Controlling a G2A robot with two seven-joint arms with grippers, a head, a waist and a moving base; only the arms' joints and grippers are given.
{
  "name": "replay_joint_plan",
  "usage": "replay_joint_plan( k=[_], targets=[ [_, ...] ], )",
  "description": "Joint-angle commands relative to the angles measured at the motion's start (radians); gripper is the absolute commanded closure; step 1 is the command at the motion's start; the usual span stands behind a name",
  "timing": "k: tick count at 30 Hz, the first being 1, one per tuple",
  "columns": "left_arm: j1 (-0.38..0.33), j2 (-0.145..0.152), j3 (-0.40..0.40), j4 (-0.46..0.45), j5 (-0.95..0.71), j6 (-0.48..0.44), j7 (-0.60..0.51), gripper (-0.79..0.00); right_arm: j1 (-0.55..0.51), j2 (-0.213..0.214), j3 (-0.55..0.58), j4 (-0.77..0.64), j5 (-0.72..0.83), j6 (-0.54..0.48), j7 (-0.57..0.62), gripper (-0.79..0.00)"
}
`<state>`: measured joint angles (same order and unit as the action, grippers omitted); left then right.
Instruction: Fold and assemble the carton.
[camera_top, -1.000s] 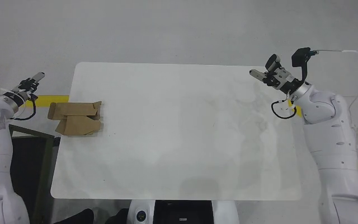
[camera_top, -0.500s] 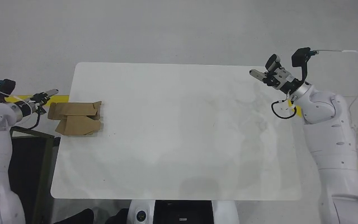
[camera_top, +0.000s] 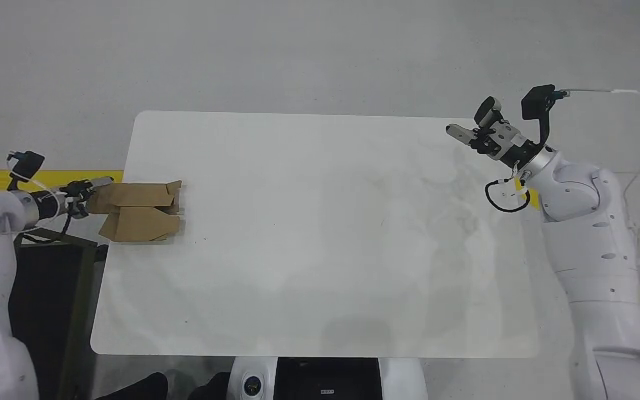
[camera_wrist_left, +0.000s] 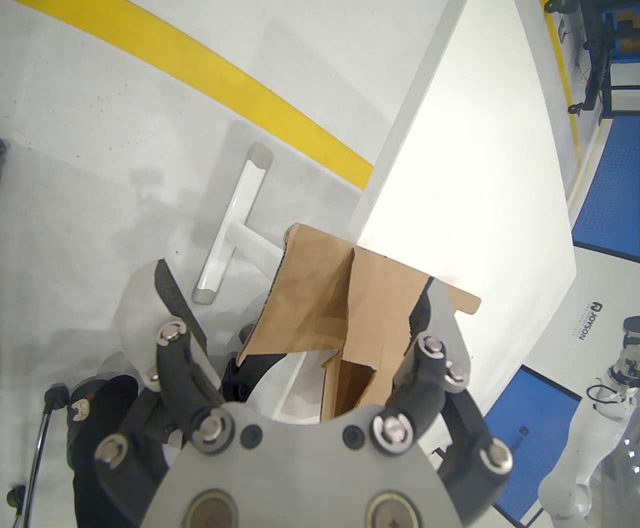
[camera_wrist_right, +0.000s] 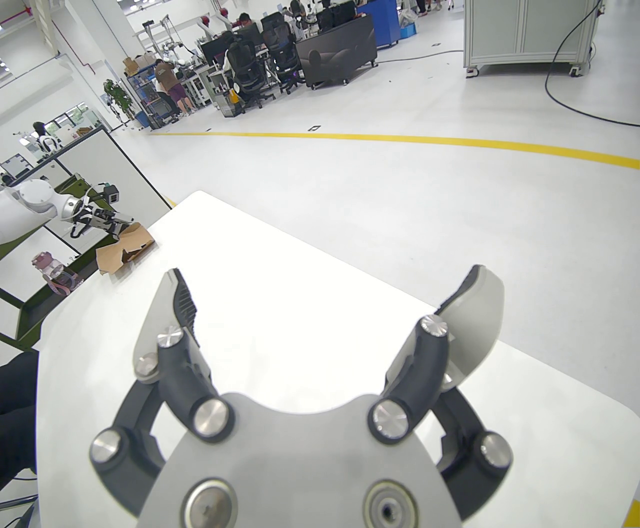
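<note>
I am watching the flattened carton (camera_top: 138, 210) lying at the far left of the top view, its outer end hanging out past the edge of the table (camera_top: 330, 230). The left gripper (camera_top: 97, 185) is sitting at that overhanging end with its jaws spread wide, a flap lying between them but not yet pinched. The right gripper (camera_top: 460, 133) is also gaping and holding nothing, and it is waiting at the upper right of the frame, well apart from the work. What is worrying me is the overhang. If the jaws are closing on one thin flap and pulling outward, the cardboard may be creasing in the wrong place. Or the whole blank may be sliding off the edge toward the floor (camera_wrist_left: 100, 125), since nothing is bracing its other end.
</note>
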<state>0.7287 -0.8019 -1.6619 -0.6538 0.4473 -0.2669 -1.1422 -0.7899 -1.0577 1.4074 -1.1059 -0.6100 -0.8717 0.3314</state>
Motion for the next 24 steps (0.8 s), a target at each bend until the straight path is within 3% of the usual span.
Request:
replay_joint_plan(
  k=[1,3,4,8,10,24],
  targets=[
    [-0.004,0.001,0.006,0.007,-0.003,-0.003,-0.001,-0.628,0.0,0.0,0.0,0.0,0.0,0.0,0.0,-0.785],
    [-0.008,0.001,0.013,0.014,-0.007,-0.007,-0.003,-0.376,0.0,0.0,0.0,0.0,0.0,0.0,0.0,-0.785],
    [-0.01,0.002,0.016,0.018,-0.008,-0.007,-0.003,-0.336,0.0,0.0,0.0,0.0,0.0,0.0,0.0,-0.785],
    [-0.018,0.004,0.025,0.034,-0.017,-0.015,-0.006,-0.04,0.0,0.0,0.0,0.0,0.0,0.0,0.0,-0.785],
    [-0.021,0.006,0.027,0.044,-0.022,-0.02,-0.006,0.0,0.0,0.0,0.0,0.0,0.0,0.0,0.0,-0.785],
    [-0.046,0.03,-0.019,0.066,-0.169,-0.09,-0.049,0.0,0.0,0.0,0.0,0.0,0.0,0.0,0.0,-0.785]
  ],
)
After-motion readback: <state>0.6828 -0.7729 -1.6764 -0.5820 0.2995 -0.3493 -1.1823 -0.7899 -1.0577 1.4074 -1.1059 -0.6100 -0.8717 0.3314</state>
